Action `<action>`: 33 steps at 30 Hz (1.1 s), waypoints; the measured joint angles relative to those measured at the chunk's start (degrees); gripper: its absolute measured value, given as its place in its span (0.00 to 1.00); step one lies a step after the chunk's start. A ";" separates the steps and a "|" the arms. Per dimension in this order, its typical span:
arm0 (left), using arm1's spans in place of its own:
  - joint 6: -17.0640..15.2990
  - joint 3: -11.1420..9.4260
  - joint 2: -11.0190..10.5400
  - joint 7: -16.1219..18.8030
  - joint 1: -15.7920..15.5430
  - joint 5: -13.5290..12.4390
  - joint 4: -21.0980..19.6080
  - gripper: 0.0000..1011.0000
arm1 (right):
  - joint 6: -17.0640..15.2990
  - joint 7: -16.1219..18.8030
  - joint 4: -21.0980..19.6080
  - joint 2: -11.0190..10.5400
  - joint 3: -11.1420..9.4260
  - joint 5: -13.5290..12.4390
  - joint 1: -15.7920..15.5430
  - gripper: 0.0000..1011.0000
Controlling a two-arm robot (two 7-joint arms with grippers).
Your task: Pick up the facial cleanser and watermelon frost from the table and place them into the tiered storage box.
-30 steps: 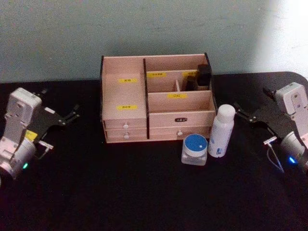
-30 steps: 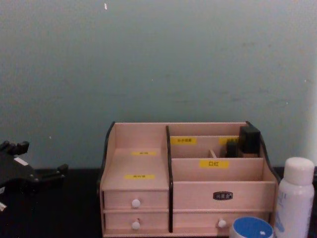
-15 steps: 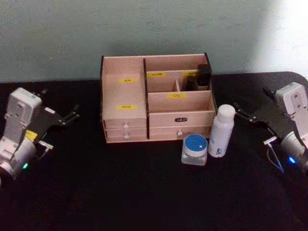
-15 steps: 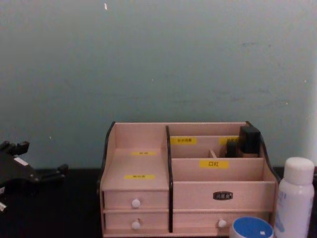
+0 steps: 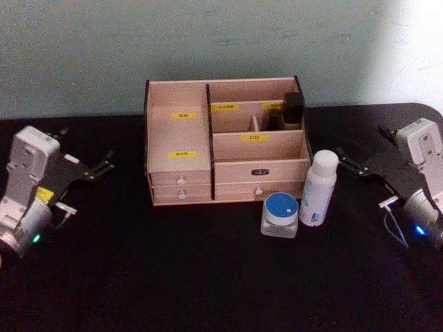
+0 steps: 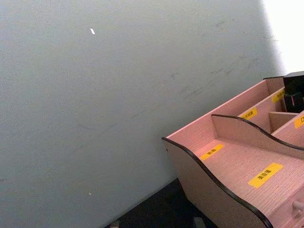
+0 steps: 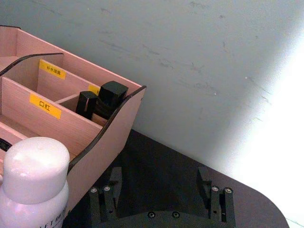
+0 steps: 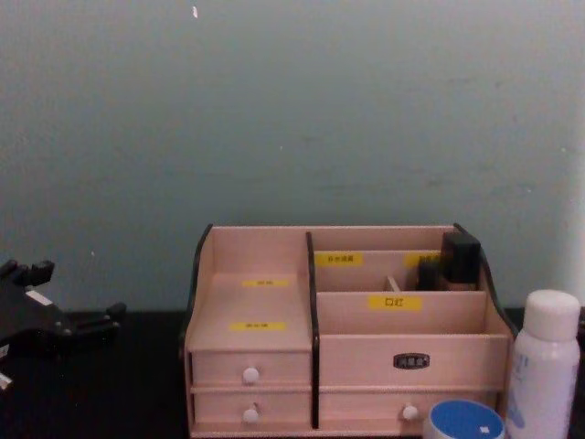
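The tiered storage box (image 5: 178,104) stands at the back middle of the black table, its drawers shut; it also appears in the chest view (image 8: 265,302). The facial cleanser (image 5: 319,188), a tall white bottle, stands upright just off the box's front right corner (image 8: 546,366) (image 7: 35,175). The watermelon frost (image 5: 280,214), a squat jar with a blue lid, sits beside it toward the front (image 8: 462,422). My left gripper (image 5: 105,163) hovers open left of the box. My right gripper (image 5: 344,159) is open just right of the bottle, apart from it (image 7: 159,183).
Dark cosmetic items (image 5: 293,107) fill the box's back right compartment. The box's stepped left compartments (image 6: 237,166) hold nothing. A pale wall rises directly behind the box. The black table (image 5: 208,277) spreads wide in front of the things.
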State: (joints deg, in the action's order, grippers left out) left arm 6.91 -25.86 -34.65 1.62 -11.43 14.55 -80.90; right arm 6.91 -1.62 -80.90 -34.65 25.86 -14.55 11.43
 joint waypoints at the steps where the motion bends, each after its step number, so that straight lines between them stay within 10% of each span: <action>1: 0.00 0.00 0.00 0.00 0.00 0.00 0.00 0.99 | 0.00 0.00 0.00 0.00 0.00 0.00 0.00 0.99; 17: 0.00 0.00 0.00 0.00 0.00 0.00 0.00 0.99 | 0.05 0.88 -1.07 0.18 -1.36 -0.43 -1.21 0.99; 33: 0.00 0.00 0.00 0.00 0.00 0.00 0.00 0.99 | -3.13 1.23 -10.19 -3.16 -6.02 -2.22 -11.32 0.99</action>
State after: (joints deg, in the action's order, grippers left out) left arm 6.91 -25.86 -34.65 1.62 -11.43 14.55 -80.90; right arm 3.77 -0.39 -91.09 -37.81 19.84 -16.76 0.11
